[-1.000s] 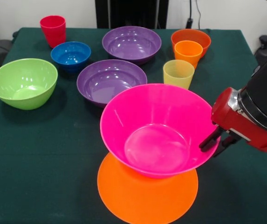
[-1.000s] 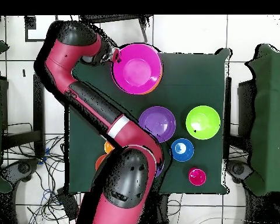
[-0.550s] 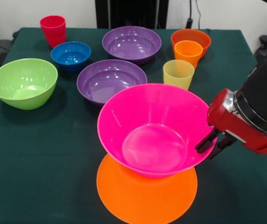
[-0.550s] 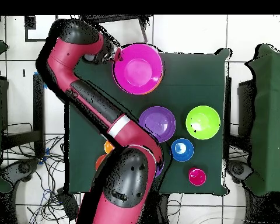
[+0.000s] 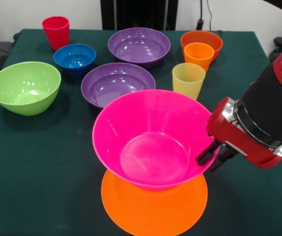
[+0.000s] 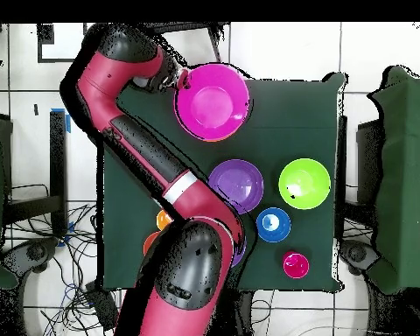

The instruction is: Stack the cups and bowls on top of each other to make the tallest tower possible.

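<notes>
— Pink is what fills the front view: the large pink bowl (image 5: pixel 153 140) sits upright on the orange bowl (image 5: pixel 154 204), which lies upside down on the green cloth of the table (image 5: pixel 42 162). What has the gripper (image 5: pixel 210 157) got?

— Its black fingers (image 5: pixel 205 153) pinch the pink bowl's rim on the right side, one inside the wall and one outside, so the jaws are closed on that rim.

— And the rest there?

— Behind stand two purple bowls (image 5: pixel 117 83), the lime green bowl (image 5: pixel 25 87), the blue bowl (image 5: pixel 75 58), a red cup (image 5: pixel 56 31), a translucent yellow cup (image 5: pixel 188 77), and an orange-yellow cup (image 5: pixel 199 55) standing in front of the red-orange bowl (image 5: pixel 207 38).

— From overhead?

— The pink bowl (image 6: pixel 213 100) lies at the table's top edge, the gripper (image 6: pixel 177 83) at its left rim. The arm (image 6: pixel 161 184) partly hides the orange cups; one purple bowl (image 6: pixel 240 184), the green bowl (image 6: pixel 304 184), blue bowl (image 6: pixel 273 225) and red cup (image 6: pixel 295 264) show.
</notes>
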`<state>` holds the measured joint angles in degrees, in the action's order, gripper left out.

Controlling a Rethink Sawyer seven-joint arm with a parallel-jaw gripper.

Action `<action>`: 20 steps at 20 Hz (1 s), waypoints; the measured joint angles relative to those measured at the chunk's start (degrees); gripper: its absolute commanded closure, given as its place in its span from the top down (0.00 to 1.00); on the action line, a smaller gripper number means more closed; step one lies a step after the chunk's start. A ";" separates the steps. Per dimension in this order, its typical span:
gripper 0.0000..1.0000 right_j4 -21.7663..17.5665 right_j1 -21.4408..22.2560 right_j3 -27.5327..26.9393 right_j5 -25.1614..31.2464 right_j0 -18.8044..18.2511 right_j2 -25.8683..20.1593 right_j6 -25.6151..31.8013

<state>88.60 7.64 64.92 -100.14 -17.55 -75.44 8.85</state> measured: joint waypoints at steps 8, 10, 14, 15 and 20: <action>1.00 -0.07 -0.26 -0.59 0.02 -0.05 -0.01 0.01; 1.00 -0.06 -0.36 -0.60 0.02 -0.07 0.00 0.01; 1.00 0.06 -0.68 -0.60 0.02 -0.09 -0.04 0.01; 1.00 0.13 -0.76 -0.60 0.03 -0.09 -0.07 0.01; 1.00 0.60 -0.91 -0.59 0.02 -0.14 -0.20 0.01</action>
<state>89.20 6.73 64.33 -100.12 -17.70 -75.64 8.86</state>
